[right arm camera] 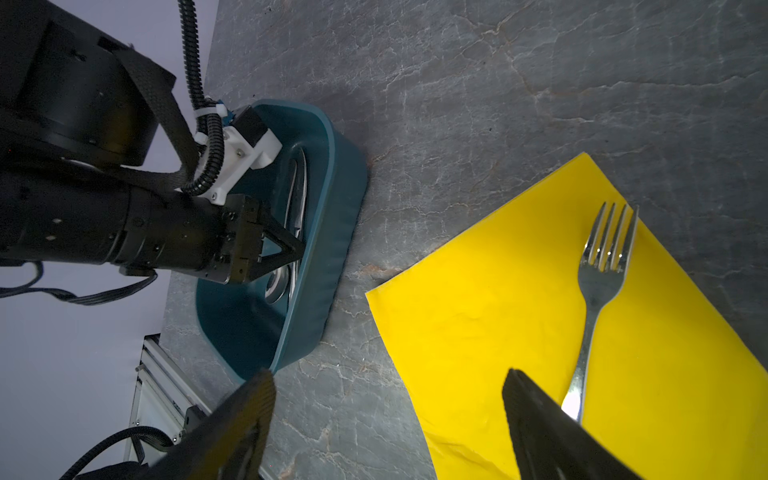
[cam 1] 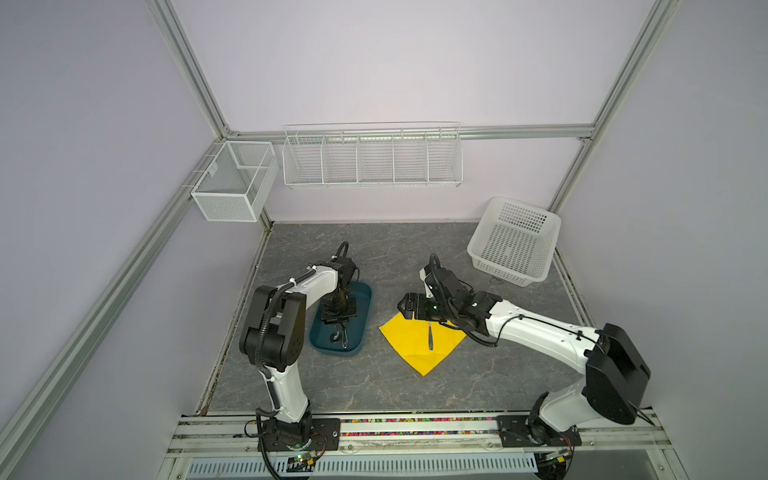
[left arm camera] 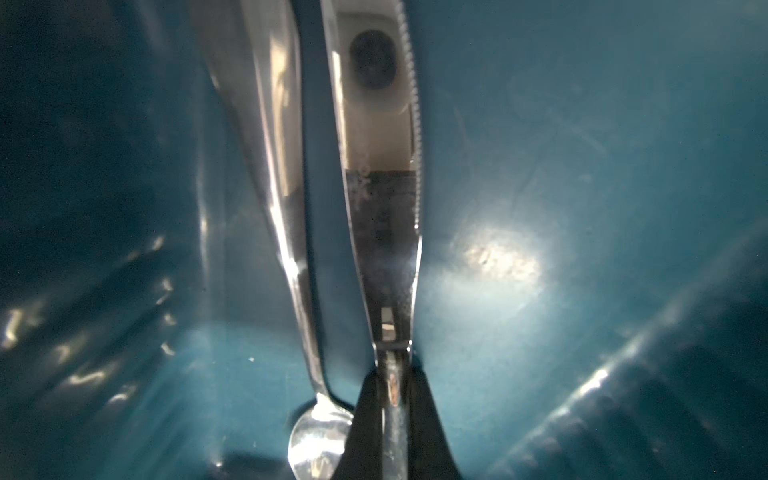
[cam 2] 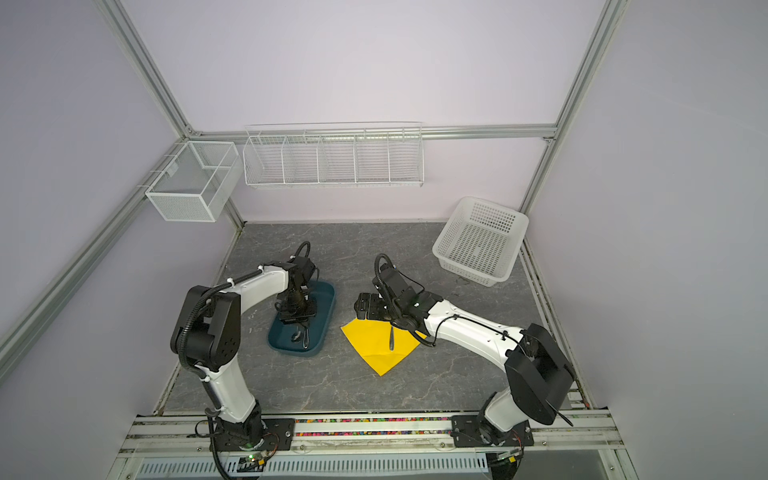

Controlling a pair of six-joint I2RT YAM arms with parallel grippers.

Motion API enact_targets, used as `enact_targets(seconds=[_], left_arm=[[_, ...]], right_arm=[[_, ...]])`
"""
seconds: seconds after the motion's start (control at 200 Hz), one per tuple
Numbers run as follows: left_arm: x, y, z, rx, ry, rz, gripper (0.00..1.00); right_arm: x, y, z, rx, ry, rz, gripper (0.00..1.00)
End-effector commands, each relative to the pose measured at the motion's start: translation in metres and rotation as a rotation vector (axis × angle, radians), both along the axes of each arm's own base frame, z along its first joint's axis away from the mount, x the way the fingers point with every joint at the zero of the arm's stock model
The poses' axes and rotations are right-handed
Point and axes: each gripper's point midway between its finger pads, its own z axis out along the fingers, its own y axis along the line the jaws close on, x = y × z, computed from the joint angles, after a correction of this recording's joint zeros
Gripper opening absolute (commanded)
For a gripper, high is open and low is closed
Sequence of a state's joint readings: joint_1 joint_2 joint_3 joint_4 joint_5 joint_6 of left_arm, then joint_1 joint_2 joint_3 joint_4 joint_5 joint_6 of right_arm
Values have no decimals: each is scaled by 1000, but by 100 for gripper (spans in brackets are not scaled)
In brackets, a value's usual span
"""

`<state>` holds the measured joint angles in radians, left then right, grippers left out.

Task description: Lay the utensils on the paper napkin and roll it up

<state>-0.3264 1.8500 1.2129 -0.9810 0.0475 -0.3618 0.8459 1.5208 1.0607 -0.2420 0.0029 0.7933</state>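
A yellow paper napkin (cam 1: 409, 347) (cam 2: 372, 347) (right arm camera: 498, 311) lies flat on the grey table, with a silver fork (cam 1: 430, 337) (cam 2: 391, 338) (right arm camera: 598, 291) on it. A knife (left arm camera: 382, 208) and a spoon (left arm camera: 320, 436) lie side by side in the dark teal tray (cam 1: 328, 349) (cam 2: 286, 345) (right arm camera: 332, 232). My left gripper (cam 1: 337, 327) (cam 2: 297, 328) (left arm camera: 392, 399) (right arm camera: 297, 249) reaches down into the tray, shut on the knife's handle. Over the napkin's far corner hovers my right gripper (cam 1: 403, 309) (cam 2: 360, 307) (right arm camera: 388, 415), open and holding nothing.
A white perforated basket (cam 1: 513, 245) (cam 2: 480, 241) stands at the back right of the table. A white wire rack (cam 1: 370, 158) and a mesh box (cam 1: 232, 183) hang on the walls at the back. Aluminium frame rails border the table.
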Motion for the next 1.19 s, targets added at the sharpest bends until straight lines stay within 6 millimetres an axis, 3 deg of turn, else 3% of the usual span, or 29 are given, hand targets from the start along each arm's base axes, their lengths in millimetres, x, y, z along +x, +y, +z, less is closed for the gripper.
enact_targets(seconds=[0.0, 0.51, 0.755, 1.19], left_arm=[[5, -7, 19, -32, -26, -16, 5], [7, -11, 45, -41, -54, -35, 6], [5, -12, 50, -42, -53, -36, 6], [5, -21, 75, -85, -99, -37, 6]], right_arm=[[1, -4, 2, 11, 0, -18, 89], [2, 3, 2, 18, 7, -1, 89], [1, 0, 2, 16, 4, -9, 89], [0, -6, 5, 15, -8, -21, 89]])
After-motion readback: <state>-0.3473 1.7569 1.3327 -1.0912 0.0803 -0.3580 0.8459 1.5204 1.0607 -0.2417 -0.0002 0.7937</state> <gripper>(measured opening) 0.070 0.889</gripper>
